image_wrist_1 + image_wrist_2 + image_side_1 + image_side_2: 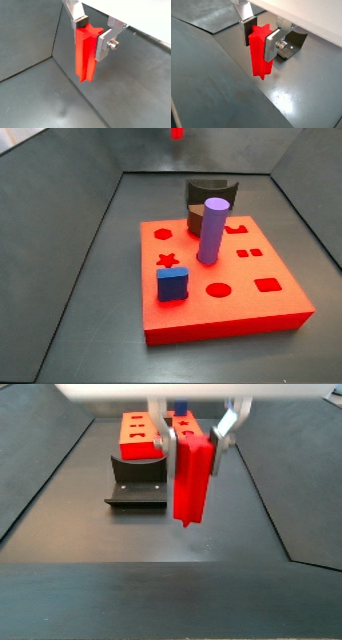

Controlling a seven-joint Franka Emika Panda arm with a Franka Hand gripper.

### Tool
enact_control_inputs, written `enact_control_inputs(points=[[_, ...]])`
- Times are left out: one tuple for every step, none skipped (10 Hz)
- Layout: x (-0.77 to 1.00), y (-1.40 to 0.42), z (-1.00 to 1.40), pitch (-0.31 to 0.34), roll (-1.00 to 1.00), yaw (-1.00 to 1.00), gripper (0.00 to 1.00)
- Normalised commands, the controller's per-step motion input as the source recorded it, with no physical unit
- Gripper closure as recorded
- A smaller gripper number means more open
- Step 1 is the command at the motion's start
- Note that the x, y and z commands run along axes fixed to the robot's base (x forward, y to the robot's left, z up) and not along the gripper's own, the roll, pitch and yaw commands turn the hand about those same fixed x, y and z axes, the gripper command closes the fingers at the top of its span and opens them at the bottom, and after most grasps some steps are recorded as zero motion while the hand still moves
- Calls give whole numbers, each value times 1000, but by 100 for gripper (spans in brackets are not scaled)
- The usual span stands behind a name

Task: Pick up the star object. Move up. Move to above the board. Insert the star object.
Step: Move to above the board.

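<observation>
Wrist views: both show the gripper [92, 31] clamped on the slim, tall red star-section peg, the star object [85, 52]; silver finger plates press its upper part from two sides, and most of its length hangs free below them.
Peg axis: upright, long axis running straight down from the fingers toward the grey floor, lower end clear of the floor in both wrist views [260, 50].
Height: in a side view the peg [193, 469] hangs at frame centre with its tip above the dark floor; I judge it lifted, not resting.
Board: the large thick red rectangular slab with shape cutouts [254, 298] fills the centre and lower right of a side view; a tall purple cylinder [211, 230] and a short blue block [173, 284] stand in it.
Star cutout: a star-shaped hole [167, 260] sits left of centre on the slab, just beside the purple cylinder's foot and above the blue block in the frame.
Gripper against board: only a red scrap of the peg [177, 133] shows at the top edge of that view, beyond the dark curved block [205, 191]; the board lies nearer the camera, well apart from the peg.
Coming move, as judged: carry the peg across to above the star hole, keeping it vertical and its points lined up.
Risk, as judged: brushing the purple cylinder on the descent.
</observation>
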Motion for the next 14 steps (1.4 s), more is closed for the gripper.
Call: enact_control_inputs(points=[[125,133,1000,118,50,34,100],[113,120,1000,117,50,31,100],[105,110,1000,120,53,29,100],[92,94,1000,124,50,31,100],[82,81,1000,119,47,34,100],[72,69,1000,117,44,34,100],[62,58,1000,116,44,35,100],[55,46,1000,119,46,35,100],[38,30,874,117,48,38,100],[22,17,728,116,49,38,100],[12,7,584,116,52,37,100],[4,0,391,116,56,38,100],[9,-4,199,110,48,32,100],[-79,-1000,-23,286,-106,-628,100]])
